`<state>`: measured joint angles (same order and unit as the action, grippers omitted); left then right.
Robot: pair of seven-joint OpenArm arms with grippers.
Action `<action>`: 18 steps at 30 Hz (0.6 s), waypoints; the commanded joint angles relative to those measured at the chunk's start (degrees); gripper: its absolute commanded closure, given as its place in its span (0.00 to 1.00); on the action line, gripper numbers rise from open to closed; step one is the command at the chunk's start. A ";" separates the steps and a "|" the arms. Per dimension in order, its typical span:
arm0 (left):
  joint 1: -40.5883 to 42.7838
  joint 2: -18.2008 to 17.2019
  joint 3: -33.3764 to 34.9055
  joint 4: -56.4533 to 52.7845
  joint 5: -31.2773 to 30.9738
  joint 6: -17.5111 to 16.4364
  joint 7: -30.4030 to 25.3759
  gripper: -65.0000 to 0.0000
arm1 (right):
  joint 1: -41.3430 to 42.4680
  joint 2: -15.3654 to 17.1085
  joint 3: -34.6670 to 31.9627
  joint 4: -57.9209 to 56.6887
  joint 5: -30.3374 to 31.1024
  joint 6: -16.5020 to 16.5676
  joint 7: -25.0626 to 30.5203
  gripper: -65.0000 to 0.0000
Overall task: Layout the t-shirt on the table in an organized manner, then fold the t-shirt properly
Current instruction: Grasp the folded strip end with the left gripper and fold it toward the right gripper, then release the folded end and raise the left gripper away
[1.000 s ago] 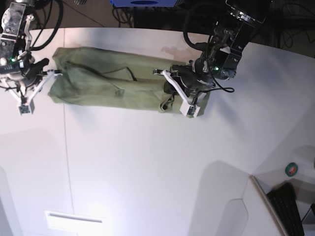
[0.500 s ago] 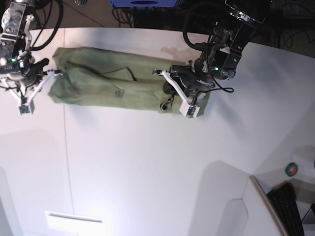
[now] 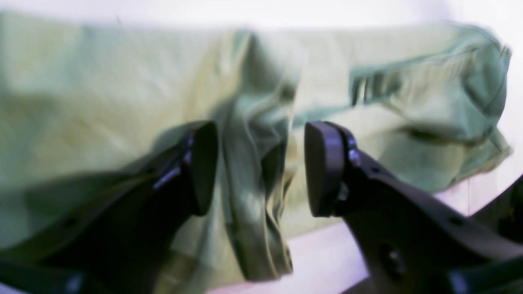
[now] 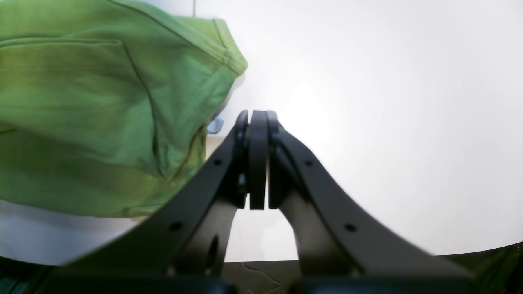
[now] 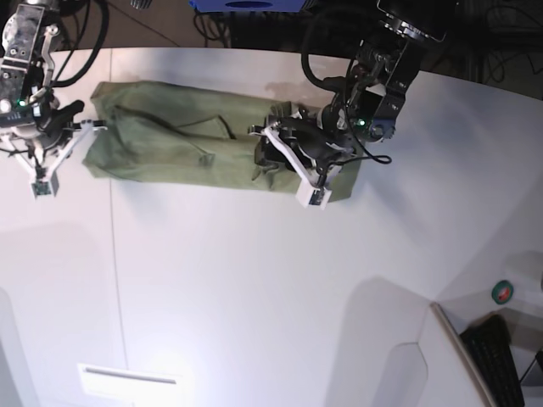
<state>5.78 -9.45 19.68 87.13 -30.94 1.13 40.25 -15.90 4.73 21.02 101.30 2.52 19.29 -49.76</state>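
The olive-green t-shirt (image 5: 178, 140) lies stretched in a long band across the far part of the white table (image 5: 254, 280). My left gripper (image 5: 284, 163) hovers over its bunched right portion. In the left wrist view the left gripper (image 3: 257, 167) is open, and a raised fold of the t-shirt (image 3: 249, 134) stands loose between the dark pads (image 3: 322, 167). My right gripper (image 5: 55, 154) sits just off the shirt's left end. In the right wrist view the right gripper (image 4: 257, 159) is shut on nothing, with the t-shirt's hemmed edge (image 4: 102, 102) to its left.
A thin seam line (image 5: 113, 254) runs down the table on the left. A white label (image 5: 127, 377) lies near the front edge. A small round green object (image 5: 503, 292) and a black keyboard (image 5: 501, 365) sit off the table's right corner. Cables hang behind the far edge.
My left gripper has opened and let go of the shirt fold, and it has shifted left along the shirt. The bunched cloth moved left with it. The right arm has stayed still.
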 commanded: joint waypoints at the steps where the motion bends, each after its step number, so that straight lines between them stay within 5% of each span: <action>1: -0.81 1.15 0.05 0.91 -0.58 -0.47 -0.91 0.45 | 0.38 0.59 0.22 1.17 0.16 0.10 0.75 1.00; 8: -0.81 2.38 -0.83 5.39 -0.40 -5.65 -0.91 0.44 | -0.58 -1.70 0.13 4.33 0.16 0.18 0.75 1.00; 10: -0.11 -0.61 -3.29 8.12 -0.31 -5.65 -0.91 0.55 | -1.29 -2.75 -0.84 7.41 0.16 0.27 0.75 1.00; 14: 3.23 -4.83 -16.47 9.44 -0.40 -6.00 -0.91 0.98 | -3.31 -2.84 -9.81 10.66 0.16 0.27 0.75 1.00; 18: 7.01 -6.77 -28.52 8.21 -0.40 -6.18 -0.91 1.00 | -3.57 -2.93 -20.09 10.66 0.16 0.27 0.75 1.00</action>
<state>13.13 -15.75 -8.86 94.70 -30.72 -4.78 40.23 -19.73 1.56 0.47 110.89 2.20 19.68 -49.76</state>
